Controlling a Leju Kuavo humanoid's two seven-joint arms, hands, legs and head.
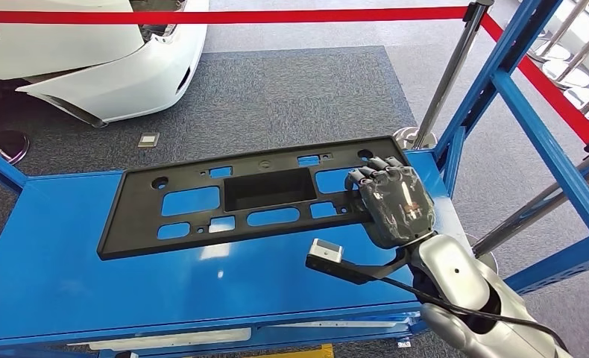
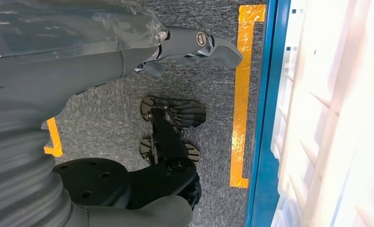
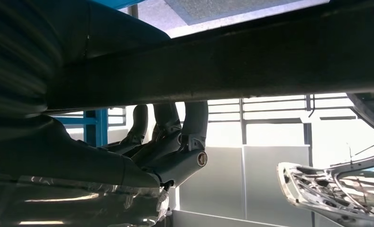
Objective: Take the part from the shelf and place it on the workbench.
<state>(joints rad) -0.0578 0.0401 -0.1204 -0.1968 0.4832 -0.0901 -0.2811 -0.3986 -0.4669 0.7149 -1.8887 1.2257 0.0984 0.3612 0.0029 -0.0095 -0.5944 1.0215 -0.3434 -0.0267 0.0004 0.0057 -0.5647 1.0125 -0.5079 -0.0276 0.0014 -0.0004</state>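
While the black plastic mounting panel is up in the air above the blue shelf, my right hand curls over its right end, fingers hooked on the edge to hold it up.

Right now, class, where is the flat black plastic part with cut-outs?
In the head view, the flat black plastic part is in the air above the blue shelf, the right hand gripping its right end.

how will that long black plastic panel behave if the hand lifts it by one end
The black panel is long, thin and full of cutouts, so it probably flexes and sags. Held only at the right end by the right hand, it may tilt. It looks light.
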